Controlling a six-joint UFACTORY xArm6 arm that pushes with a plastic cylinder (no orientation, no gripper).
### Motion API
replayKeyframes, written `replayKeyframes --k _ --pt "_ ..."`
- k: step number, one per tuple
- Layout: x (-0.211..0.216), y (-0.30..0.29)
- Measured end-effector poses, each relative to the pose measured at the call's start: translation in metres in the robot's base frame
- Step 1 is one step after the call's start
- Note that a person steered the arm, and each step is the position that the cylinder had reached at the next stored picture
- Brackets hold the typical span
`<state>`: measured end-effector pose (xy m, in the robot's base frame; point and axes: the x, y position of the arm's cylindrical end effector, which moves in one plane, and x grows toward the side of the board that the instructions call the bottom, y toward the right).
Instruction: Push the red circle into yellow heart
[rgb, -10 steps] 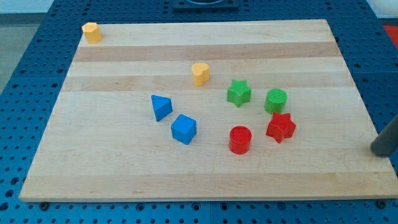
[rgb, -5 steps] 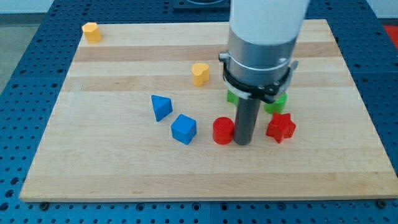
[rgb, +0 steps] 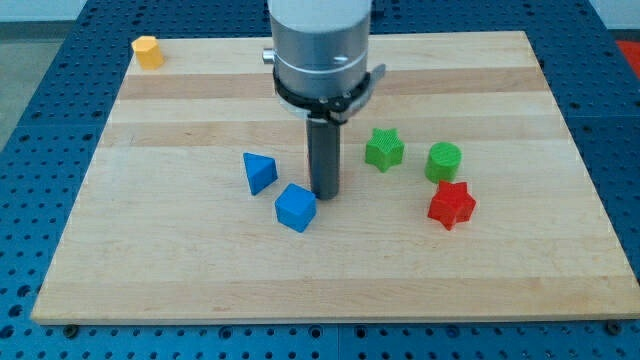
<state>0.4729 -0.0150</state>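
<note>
My rod comes down from the grey arm body at the view's top centre, and my tip (rgb: 323, 194) rests on the wooden board (rgb: 180, 270). The tip is just above and to the right of the blue cube (rgb: 296, 207) and to the right of the blue triangle (rgb: 259, 172). Neither the red circle nor the yellow heart shows. The arm body and rod cover the spot where the heart stood, so I cannot tell how the two stand to each other.
A green star (rgb: 384, 149), a green cylinder (rgb: 443, 161) and a red star (rgb: 451, 205) sit to the right of the tip. A yellow block (rgb: 147, 50) sits in the board's top left corner. Blue perforated table surrounds the board.
The rod came in from the right, met the red circle and pushed it left. It has since moved up the board and left, and the circle and the yellow heart are now out of sight.
</note>
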Motion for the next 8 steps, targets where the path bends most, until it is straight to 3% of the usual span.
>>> replayKeyframes --k 2,4,8 --pt "-0.003 0.001" --pt "-0.04 -0.019" --pt "-0.046 -0.004"
